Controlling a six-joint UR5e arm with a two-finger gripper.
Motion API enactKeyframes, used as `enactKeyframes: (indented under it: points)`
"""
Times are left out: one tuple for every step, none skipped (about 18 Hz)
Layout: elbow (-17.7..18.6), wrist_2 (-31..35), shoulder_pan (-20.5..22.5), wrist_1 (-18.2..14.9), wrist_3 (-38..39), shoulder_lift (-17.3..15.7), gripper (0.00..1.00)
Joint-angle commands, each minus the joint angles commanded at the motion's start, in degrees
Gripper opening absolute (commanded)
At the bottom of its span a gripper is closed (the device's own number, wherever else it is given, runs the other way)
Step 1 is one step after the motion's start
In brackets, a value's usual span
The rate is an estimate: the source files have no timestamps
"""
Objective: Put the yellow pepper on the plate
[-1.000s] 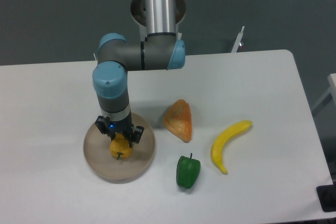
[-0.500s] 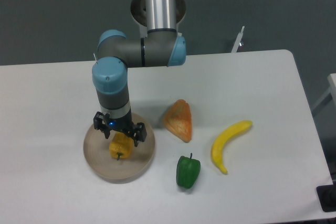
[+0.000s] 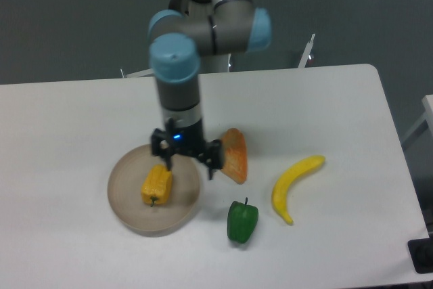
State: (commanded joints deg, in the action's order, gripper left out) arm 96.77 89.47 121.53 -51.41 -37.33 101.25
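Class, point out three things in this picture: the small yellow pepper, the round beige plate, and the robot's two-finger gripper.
Small yellow pepper point(image 3: 155, 187), fixed camera, middle of its body.
Round beige plate point(image 3: 122, 201), fixed camera, bare left floor.
Two-finger gripper point(image 3: 187, 167), fixed camera, midway between fingertips.

Even, soft overhead light, faint shadows only; white table point(image 3: 325, 99) bright, no glare; whole frame slightly soft, arm point(image 3: 177, 79) mildly blurred.
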Motion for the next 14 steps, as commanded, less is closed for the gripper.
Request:
enactKeyframes:
  points:
    - [0.00,0.00,2.46,0.00,-4.28,-0.18,1.00]
    - [0.00,0.00,4.14,0.00,-7.72,-0.09,1.00]
    - [0.00,0.00,6.85,0.00,-11.84,-0.18,1.00]
    - [-0.09,0.00,8.62,-0.18,-15.45,-0.18,1.00]
    - [-0.35,0.44,9.42,0.00,-18.36,-0.09,1.00]
    - [-0.61,1.40,9.86,0.00,-19.87,-0.09,1.00]
    - [-0.70,2.10,10.21,0.00,-21.10,-0.09,1.00]
    - [-0.79,2.37,10.13,0.17,-21.99,0.00,1.00]
    - [-0.88,2.46,10.13,0.26,-22.69,0.08,1.00]
    - [-0.88,2.46,10.13,0.26,-22.87,0.09,1.00]
    - [-0.79,2.46,10.13,0.44,-22.87,0.09,1.00]
    - [-0.79,2.46,10.04,0.52,-22.96,0.09,1.00]
    - [-0.79,2.46,10.04,0.70,-23.05,0.26,1.00]
    - [-0.88,2.46,9.96,0.70,-23.48,0.52,1.00]
